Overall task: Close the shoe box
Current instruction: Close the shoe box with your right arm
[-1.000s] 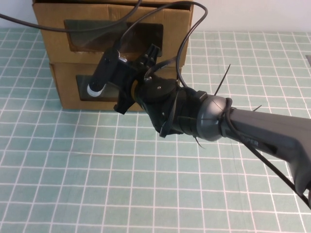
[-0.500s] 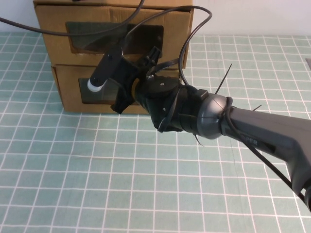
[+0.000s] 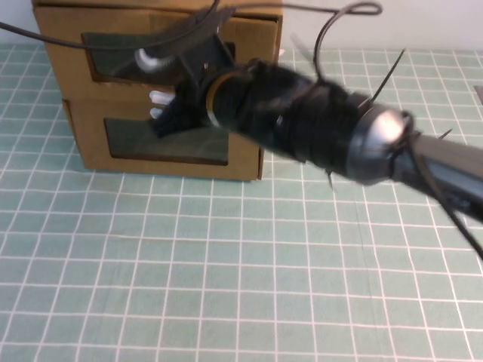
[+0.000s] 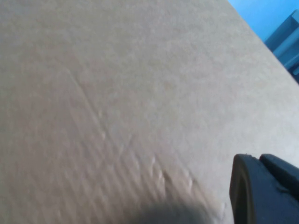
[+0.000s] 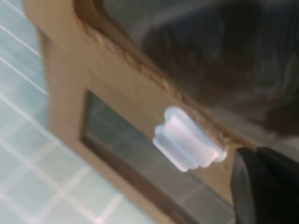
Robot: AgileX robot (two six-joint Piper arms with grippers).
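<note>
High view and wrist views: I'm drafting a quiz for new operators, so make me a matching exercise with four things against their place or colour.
Things:
1. shoe box
2. table cover
3. right pincer
4. left pincer

Place or colour:
A. green with a white grid
B. close against a plain cardboard surface, seen only in the left wrist view
C. upper one of two stacked brown boxes
D. at the box fronts, beside the white pull tab

Pairs: 1-C, 2-A, 3-D, 4-B
</note>
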